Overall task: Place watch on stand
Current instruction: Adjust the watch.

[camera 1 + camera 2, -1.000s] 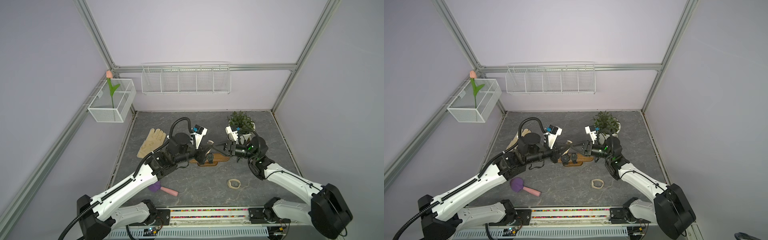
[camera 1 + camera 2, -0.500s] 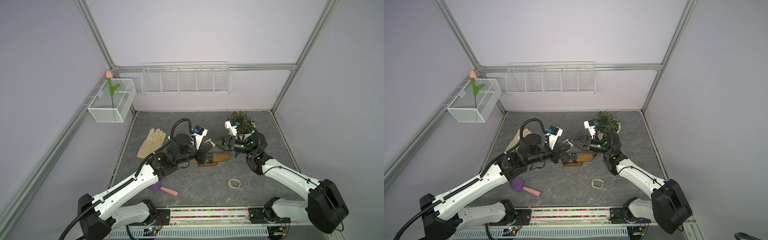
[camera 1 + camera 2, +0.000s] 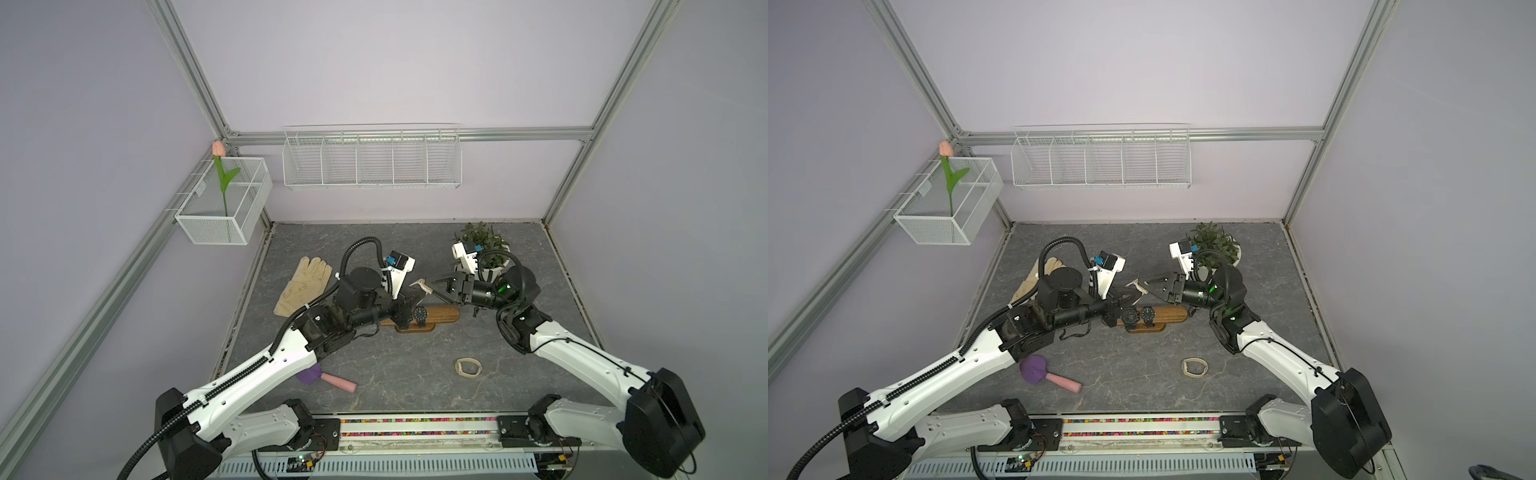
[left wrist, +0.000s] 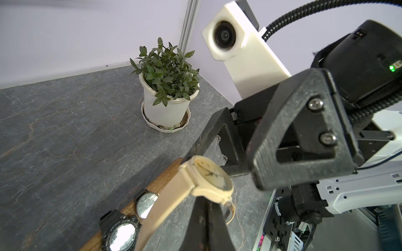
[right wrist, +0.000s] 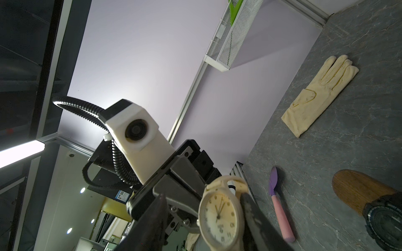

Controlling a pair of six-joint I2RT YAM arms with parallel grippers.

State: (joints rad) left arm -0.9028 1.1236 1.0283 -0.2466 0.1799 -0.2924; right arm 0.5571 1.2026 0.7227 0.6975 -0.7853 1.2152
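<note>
— Well, what might go wrong now?
— The left jaws clench only the strap of the watch [image 4: 208, 180], held up above the stand [image 3: 442, 314]. The right jaws are released, straddling its case. A hasty handover could drop it onto the two dark watches [image 4: 121, 230] on the stand.
— Its look?
— Cream, with a round pale dial and one strap hanging loose.

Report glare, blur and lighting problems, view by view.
Left wrist: cream watch slightly soft, close to the lens; black watch on the stand mirrors bright light. Right wrist: strip light blown out, bright patch on the wall, foreground dark. Both top views: even light, faint shadows on the table.
</note>
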